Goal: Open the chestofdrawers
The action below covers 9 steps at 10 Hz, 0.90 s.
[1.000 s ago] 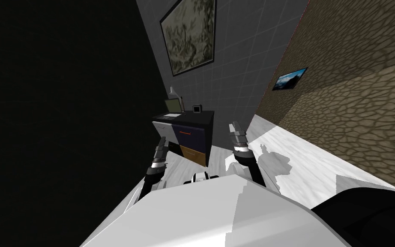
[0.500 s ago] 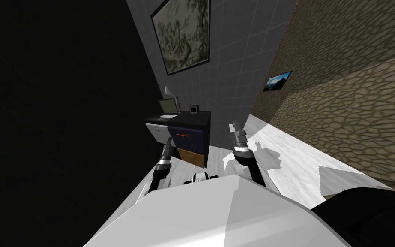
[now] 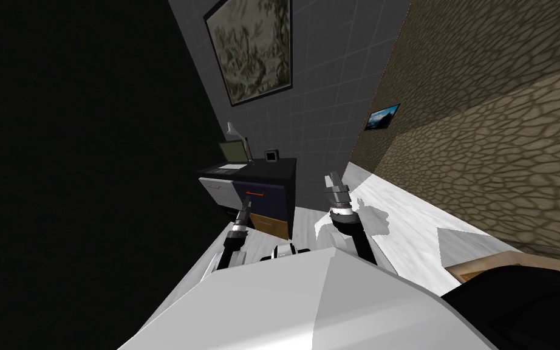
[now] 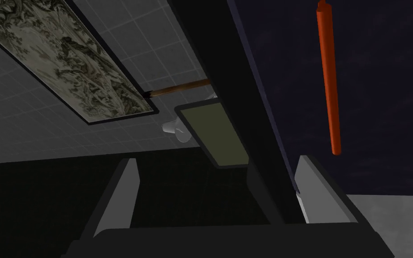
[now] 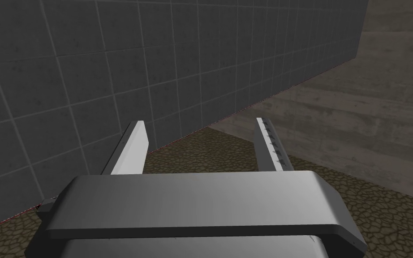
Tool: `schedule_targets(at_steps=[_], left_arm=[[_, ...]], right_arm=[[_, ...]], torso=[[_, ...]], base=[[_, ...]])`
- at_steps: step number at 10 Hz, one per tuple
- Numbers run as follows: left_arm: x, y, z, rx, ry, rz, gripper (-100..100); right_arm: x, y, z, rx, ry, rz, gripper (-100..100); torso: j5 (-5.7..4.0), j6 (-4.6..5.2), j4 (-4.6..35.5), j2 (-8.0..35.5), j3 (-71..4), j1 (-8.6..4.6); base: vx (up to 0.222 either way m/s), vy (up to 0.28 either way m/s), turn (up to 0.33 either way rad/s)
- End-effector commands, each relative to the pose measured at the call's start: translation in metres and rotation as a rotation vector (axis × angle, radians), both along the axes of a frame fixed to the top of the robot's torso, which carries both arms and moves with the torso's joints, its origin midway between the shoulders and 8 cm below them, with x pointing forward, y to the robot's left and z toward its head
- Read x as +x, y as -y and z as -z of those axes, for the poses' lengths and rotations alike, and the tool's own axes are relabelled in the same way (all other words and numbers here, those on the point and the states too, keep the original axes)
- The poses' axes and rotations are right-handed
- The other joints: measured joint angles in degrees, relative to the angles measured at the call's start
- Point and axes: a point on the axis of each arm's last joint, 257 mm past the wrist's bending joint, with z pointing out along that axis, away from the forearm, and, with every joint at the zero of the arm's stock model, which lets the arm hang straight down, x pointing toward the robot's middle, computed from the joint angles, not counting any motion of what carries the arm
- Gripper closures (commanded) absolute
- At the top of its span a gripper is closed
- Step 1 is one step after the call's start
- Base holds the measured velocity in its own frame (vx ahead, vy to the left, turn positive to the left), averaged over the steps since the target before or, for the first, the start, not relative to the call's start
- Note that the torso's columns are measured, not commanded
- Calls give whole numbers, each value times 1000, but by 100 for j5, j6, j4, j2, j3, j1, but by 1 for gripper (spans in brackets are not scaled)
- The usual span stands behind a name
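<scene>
Nearest, holding the left end effector (image 3: 246, 208) low and forward, tip right at the front of the chest of drawers (image 3: 276, 188), released: fingers (image 4: 121, 197) spread wide, gripping nothing. Through that gap, looking along the chest's dark side edge to a tilted screen (image 4: 213, 134) on its top. Off to one side of the gap, beyond one finger, facing a dark navy drawer front (image 4: 380, 98) with an orange-red bar handle (image 4: 329, 80); handle outside the fingers and not clasped, contact with the front impossible to tell. Alongside, holding the right end effector (image 3: 332, 180) raised to the right of the chest and apart from it, likewise released, fingers parted and empty. Farther on, finding the chest on the pale floor (image 3: 406, 225) against a grey tiled wall (image 3: 321, 103), beside a black area (image 3: 78, 152): a pale grey drawer (image 3: 217, 187) left of the navy one, a brown drawer (image 3: 271, 223) beneath it. On top, next to the screen, a white lamp (image 3: 232, 129) and a small dark box (image 3: 271, 156). Farthest, a large framed picture (image 3: 249, 48) high on the tiled wall and a small framed picture (image 3: 382, 116) on the brown patterned wall to the right.
</scene>
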Motion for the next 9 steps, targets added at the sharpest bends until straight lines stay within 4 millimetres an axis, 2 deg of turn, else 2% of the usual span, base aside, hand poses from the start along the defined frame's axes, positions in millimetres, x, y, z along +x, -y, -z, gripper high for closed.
schedule_targets(at_steps=[1,2,5,7,9], left_arm=[[8,5,26,43,-60,22,-100],[12,8,39,65,-90,33,-100],[17,12,58,100,-134,48,-100],[22,15,83,152,-191,65,-100],[20,15,71,137,-176,58,-100]], right_arm=[[0,0,0,0,0,0,0],[0,0,0,0,0,0,0],[0,0,0,0,0,0,0],[0,0,0,0,0,0,0],[0,0,0,0,0,0,0]], torso=[[0,-2,0,1,0,0],[0,0,0,1,1,1],[-1,-1,1,4,3,-5],[0,0,2,6,4,-1],[0,-3,2,8,4,-1]], base=[[40,11,-116],[49,12,-135],[42,4,-90],[41,6,-136],[47,-5,-25]])
